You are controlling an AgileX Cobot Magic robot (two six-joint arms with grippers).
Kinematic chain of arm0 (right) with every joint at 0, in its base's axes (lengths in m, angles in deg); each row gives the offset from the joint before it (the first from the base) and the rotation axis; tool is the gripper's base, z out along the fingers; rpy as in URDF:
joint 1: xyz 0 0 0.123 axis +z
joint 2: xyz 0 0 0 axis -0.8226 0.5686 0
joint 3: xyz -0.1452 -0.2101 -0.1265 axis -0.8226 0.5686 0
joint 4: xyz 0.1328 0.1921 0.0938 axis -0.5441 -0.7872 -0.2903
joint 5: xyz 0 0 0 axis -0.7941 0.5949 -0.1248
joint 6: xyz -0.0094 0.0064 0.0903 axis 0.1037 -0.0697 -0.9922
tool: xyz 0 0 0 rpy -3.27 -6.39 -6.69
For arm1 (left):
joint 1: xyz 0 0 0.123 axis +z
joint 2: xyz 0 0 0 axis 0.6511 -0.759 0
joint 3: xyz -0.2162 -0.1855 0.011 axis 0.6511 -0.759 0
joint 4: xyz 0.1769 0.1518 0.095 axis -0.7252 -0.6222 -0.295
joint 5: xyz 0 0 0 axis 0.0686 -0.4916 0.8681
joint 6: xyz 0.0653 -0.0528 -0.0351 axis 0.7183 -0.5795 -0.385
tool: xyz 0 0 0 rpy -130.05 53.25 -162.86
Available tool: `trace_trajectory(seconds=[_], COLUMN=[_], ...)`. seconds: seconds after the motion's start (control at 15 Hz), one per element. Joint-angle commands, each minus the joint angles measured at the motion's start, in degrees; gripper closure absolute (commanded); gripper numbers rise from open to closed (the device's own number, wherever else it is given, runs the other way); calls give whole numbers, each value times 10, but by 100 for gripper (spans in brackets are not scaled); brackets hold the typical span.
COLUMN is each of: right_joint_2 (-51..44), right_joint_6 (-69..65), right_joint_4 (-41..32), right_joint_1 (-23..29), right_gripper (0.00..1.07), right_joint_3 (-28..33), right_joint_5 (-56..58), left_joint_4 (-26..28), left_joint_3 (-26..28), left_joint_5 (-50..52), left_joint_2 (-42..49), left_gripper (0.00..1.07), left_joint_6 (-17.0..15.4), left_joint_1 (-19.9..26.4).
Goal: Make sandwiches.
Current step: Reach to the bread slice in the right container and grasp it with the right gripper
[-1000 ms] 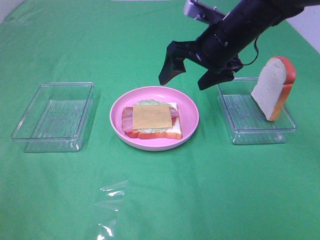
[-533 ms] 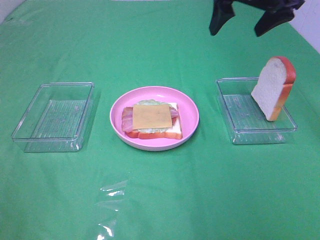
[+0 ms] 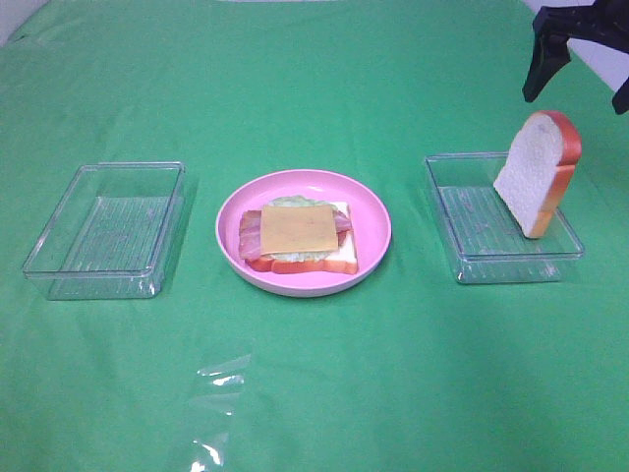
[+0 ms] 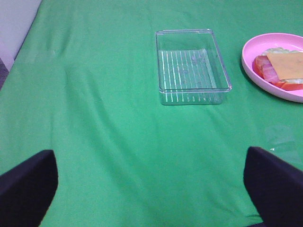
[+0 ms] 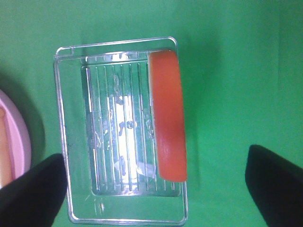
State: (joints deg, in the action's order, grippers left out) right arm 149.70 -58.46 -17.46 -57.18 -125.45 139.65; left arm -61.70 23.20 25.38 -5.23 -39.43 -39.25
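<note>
Right wrist view alone shows the bread slice (image 5: 168, 118) crust-on; both grippers, left gripper (image 4: 151, 189) and right gripper (image 5: 156, 189), stand apart, fingertips cropped.

Both arms hang raised, the left gripper (image 4: 151, 187) and right gripper (image 5: 154, 189) spread wide, holding nothing.

A green cloth (image 3: 324, 393) is covering my whole work surface. A round pink plate (image 3: 373, 211) is sitting at its centre. At nine o'clock from it a clear tray (image 3: 104, 231) is lying flat; at three o'clock a second clear tray (image 3: 472, 236) is resting. A crumpled clear film (image 3: 211, 413) is glinting at seven o'clock.
</note>
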Motion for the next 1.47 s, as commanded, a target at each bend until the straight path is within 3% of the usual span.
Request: trace_trajectory(seconds=[0.07,0.67,0.8,0.93,1.0,1.47], right_joint_2=[18,92,94,94,94,94], right_joint_6=[-5,-3,-3,-3,-3,-3], right_joint_4=[3,14,14,14,14,14], right_joint_1=[-3,-6,-6,-6,-6,-6], right_gripper=[9,10,18,34,52,54], right_joint_3=[-3,-4,-4,-4,-4,-4], right_joint_5=[-10,-28,-24,-20,-18,5], left_joint_4=[6,6,6,6,6,6], left_joint_3=[-2,-2,-2,-2,-2,-2], left_joint_5=[1,1,1,1,1,1], left_joint_2=[10,10,10,10,10,10], left_gripper=[6,6,6,6,6,6], left_joint_6=[-2,-2,-2,-2,-2,-2], left_joint_1=[2,2,2,2,2,2])
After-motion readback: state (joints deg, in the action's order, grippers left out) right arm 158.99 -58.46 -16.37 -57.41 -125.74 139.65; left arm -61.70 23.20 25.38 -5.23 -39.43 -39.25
